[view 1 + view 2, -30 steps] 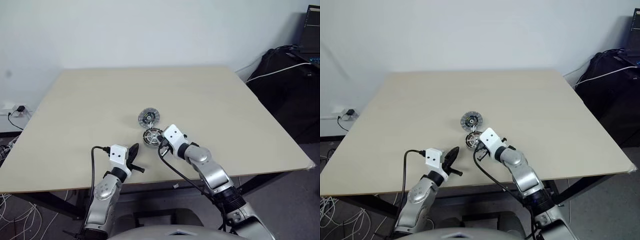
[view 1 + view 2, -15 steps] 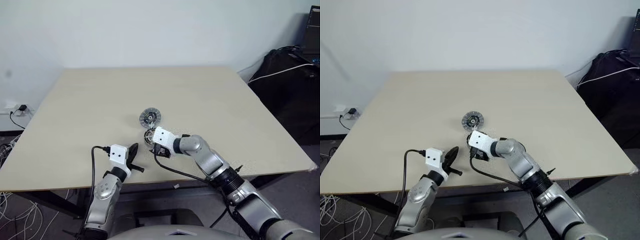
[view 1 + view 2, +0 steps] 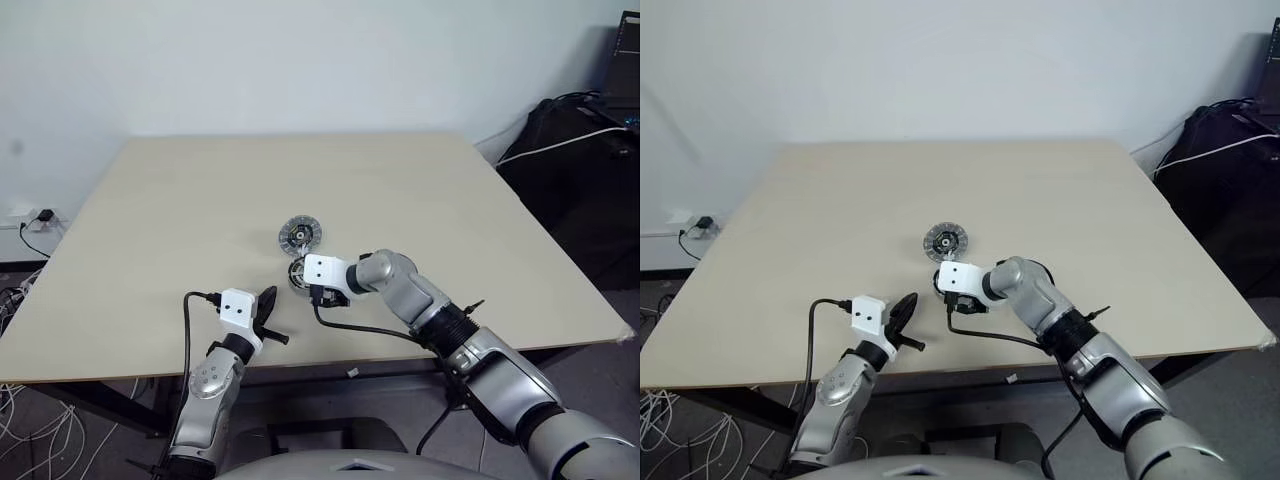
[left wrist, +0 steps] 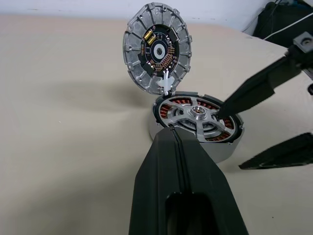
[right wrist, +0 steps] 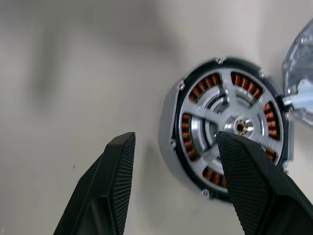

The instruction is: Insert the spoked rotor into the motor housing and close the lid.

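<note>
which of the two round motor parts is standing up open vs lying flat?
The lid stands up, its dark circuit face with ribbed rim showing, hinged at the edge of the motor housing. The housing lies flat on the table, copper windings and spoked rotor facing up.

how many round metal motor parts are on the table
3: the motor housing with copper windings lies flat on the table, the spoked rotor sits inside it, and the lid stands open at the housing's far edge. None seems hidden.
</note>
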You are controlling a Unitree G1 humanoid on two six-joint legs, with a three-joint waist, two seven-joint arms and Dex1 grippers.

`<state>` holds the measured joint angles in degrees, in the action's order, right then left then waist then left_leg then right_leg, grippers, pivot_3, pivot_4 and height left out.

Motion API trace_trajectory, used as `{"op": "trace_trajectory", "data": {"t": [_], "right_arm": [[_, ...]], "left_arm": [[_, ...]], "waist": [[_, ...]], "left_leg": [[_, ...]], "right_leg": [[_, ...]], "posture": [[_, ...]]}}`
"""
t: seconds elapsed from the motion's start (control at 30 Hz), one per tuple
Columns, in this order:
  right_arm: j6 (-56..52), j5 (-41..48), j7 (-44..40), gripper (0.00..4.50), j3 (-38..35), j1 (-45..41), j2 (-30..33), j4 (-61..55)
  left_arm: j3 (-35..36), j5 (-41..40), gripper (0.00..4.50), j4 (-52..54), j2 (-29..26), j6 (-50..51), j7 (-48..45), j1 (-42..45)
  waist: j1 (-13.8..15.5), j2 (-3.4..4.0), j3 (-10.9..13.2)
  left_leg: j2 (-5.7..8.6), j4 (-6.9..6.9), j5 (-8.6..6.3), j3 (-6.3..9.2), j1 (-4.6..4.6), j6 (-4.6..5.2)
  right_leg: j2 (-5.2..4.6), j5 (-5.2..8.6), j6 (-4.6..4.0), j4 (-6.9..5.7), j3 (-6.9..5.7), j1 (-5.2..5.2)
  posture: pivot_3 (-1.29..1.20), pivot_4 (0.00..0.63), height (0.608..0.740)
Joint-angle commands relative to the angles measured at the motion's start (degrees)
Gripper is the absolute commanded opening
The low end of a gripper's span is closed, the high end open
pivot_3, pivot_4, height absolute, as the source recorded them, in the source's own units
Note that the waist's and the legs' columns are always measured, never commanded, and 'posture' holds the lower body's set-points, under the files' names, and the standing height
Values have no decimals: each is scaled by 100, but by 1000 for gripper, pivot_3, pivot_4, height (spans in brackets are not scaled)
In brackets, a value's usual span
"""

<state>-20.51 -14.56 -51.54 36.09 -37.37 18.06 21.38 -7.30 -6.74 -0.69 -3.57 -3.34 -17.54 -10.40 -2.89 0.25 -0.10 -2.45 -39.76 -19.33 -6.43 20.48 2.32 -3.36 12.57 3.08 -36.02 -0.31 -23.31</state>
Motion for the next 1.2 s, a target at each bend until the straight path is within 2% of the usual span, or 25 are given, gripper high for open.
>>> {"op": "trace_trajectory", "data": {"t": [0.03, 0.7, 0.8, 1.03, 1.2], "right_arm": [[213, -118, -102, 2845, -22, -225, -8, 105], [749, -540, -459, 2845, 98, -528, -188, 763], [780, -565, -463, 2271, 81, -543, -214, 806], [831, -588, -435, 128, 37, -534, -203, 823], [835, -601, -443, 128, 34, -473, -162, 752]], "left_arm": [[-11, -10, 0, 119, 31, -79, 5, 66], [-26, -34, 0, 171, 107, -11, 23, 37], [-21, -40, 0, 175, 110, -9, 24, 32], [-19, -43, 0, 168, 106, -12, 16, 26], [-27, -44, 0, 140, 96, -8, -10, 49]], "waist": [[-1, 0, 0], [-55, 1, 0], [-57, 1, 0], [-58, 2, 0], [-55, 2, 0]], "left_leg": [[0, 0, 0, 0, 0, 0], [0, -1, 3, 2, 0, -5], [0, -1, 3, 2, 0, -5], [0, -1, 3, 4, 0, -5], [0, -2, 4, 4, 0, -8]], "right_leg": [[0, 0, 0, 0, 0, 1], [0, -1, 1, -1, -5, 2], [0, -1, 1, -1, -5, 2], [0, -1, 1, 0, -8, 4], [0, -2, 0, -1, -8, 4]], "posture": [[0, 0, 740], [0, 0, 740], [0, 0, 740], [0, 0, 740], [0, 0, 740]]}}
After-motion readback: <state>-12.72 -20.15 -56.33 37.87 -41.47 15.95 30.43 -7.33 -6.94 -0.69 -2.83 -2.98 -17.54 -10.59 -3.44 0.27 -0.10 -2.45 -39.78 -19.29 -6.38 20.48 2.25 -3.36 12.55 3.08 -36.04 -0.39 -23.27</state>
